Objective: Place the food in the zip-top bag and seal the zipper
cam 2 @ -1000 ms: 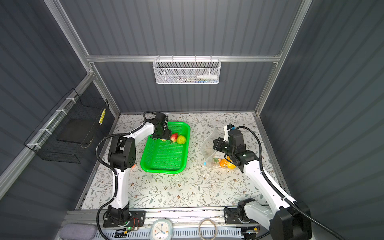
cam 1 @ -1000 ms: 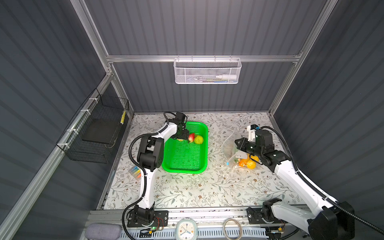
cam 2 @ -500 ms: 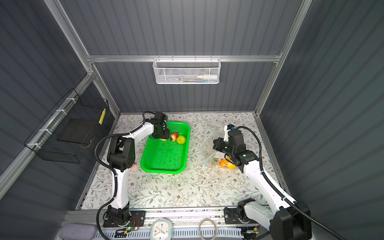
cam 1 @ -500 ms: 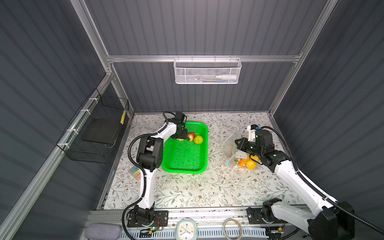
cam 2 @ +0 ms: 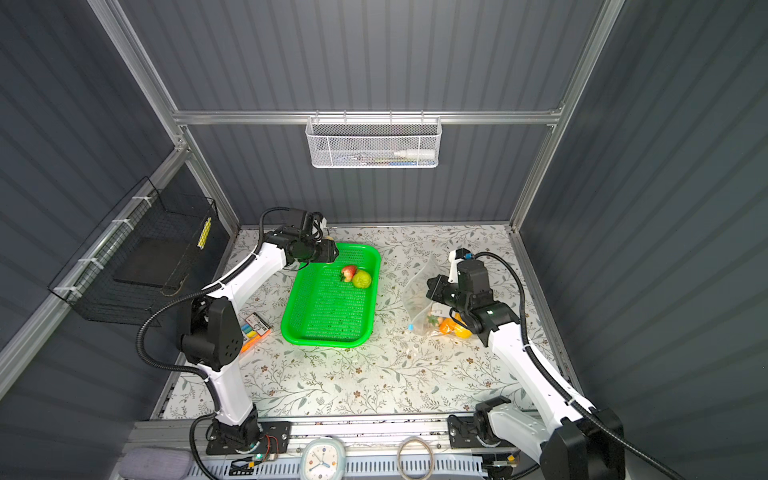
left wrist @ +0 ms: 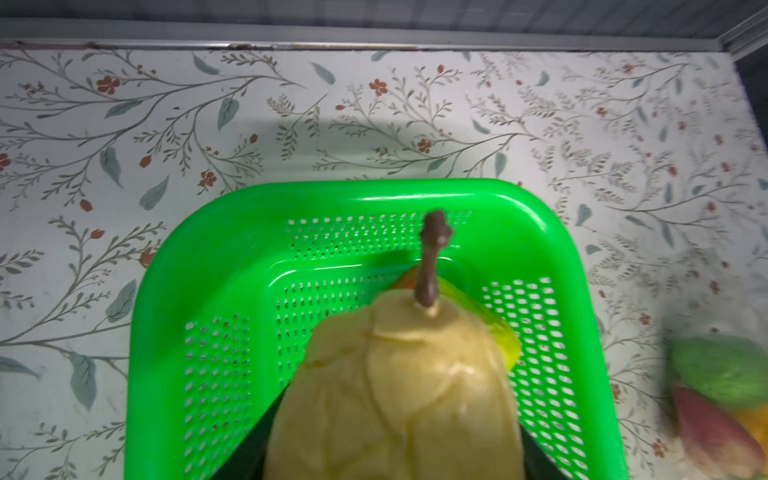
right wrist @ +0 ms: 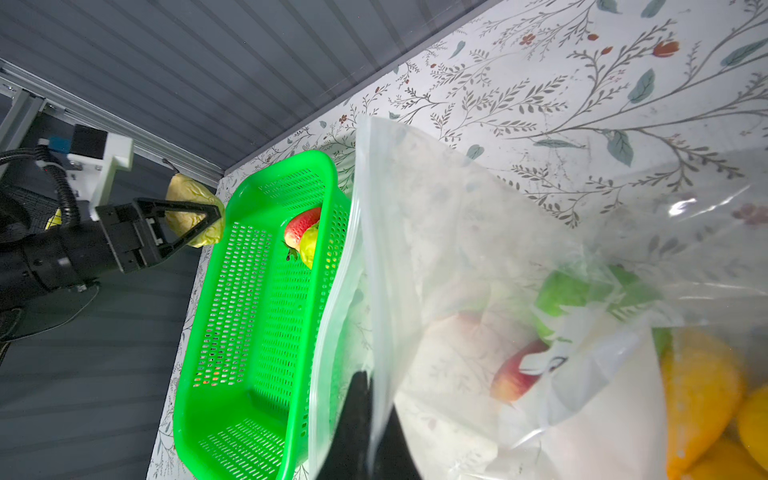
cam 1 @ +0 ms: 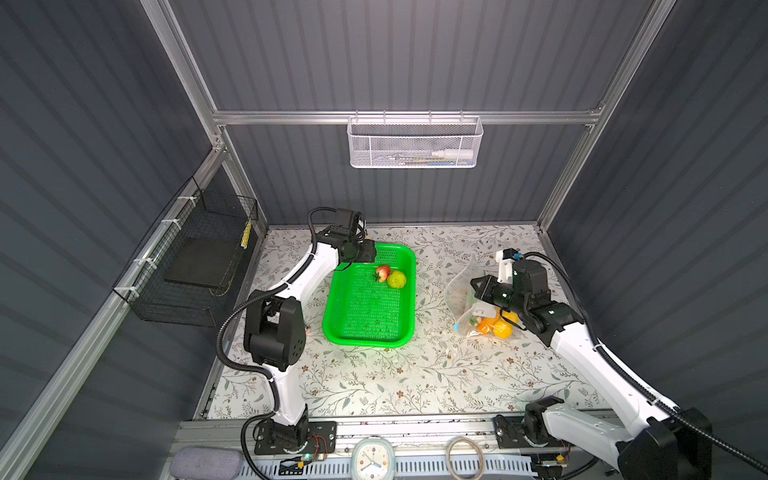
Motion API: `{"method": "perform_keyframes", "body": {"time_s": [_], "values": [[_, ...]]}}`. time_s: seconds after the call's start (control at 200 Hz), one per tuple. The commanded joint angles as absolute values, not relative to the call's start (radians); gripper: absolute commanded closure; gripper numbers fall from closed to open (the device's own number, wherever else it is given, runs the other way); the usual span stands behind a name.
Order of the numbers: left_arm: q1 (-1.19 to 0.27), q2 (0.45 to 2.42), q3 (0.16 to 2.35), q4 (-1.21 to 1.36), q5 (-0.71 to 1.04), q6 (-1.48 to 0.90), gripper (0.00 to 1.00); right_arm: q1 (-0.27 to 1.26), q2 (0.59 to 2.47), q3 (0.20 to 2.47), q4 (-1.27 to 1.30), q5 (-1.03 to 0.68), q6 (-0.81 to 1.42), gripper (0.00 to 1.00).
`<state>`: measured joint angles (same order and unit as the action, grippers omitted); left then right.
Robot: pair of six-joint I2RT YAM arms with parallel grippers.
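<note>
Left tool (right wrist: 201, 210) grips pale-yellow leafy toy (left wrist: 395, 395); clear crinkly bag (cam 1: 457, 286), pinched by right tool (cam 1: 477, 284), lies rightward beyond green basket (cam 1: 365, 341).

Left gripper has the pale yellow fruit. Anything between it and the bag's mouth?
Nothing visible blocks the way. The green basket, holding a strawberry and a green fruit, lies low between the pale yellow fruit in the left gripper and the zip-top bag, whose edge the right gripper pinches.
</note>
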<state>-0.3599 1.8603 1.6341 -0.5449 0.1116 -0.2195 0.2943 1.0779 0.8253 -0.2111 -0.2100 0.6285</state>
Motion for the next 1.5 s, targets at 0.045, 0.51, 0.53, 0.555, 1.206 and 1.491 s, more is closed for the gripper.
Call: {"method": "perform_keyframes", "body": {"time_s": [0.045,0.51,0.53,0.555,1.206,1.491], "values": [[-0.432,1.758,1.601,-0.503,0.236,-0.236,0.41,0.292,1.064,0.841,-0.218,-0.227,0.64,1.0],[-0.611,1.606,1.466,-0.184,0.489,-0.425,0.4,0.293,1.074,0.9,-0.231,-0.273,0.634,1.0],[-0.62,1.607,1.458,-0.158,0.501,-0.439,0.4,0.293,1.075,0.9,-0.229,-0.274,0.637,1.0],[-0.632,1.609,1.451,-0.132,0.511,-0.454,0.4,0.292,1.075,0.899,-0.226,-0.279,0.641,1.0],[-0.848,1.744,1.367,0.053,0.416,-0.564,0.41,0.293,1.034,0.858,-0.19,-0.302,0.662,1.0],[-0.853,1.789,1.365,-0.002,0.351,-0.558,0.41,0.293,1.019,0.845,-0.177,-0.311,0.661,1.0]]}}
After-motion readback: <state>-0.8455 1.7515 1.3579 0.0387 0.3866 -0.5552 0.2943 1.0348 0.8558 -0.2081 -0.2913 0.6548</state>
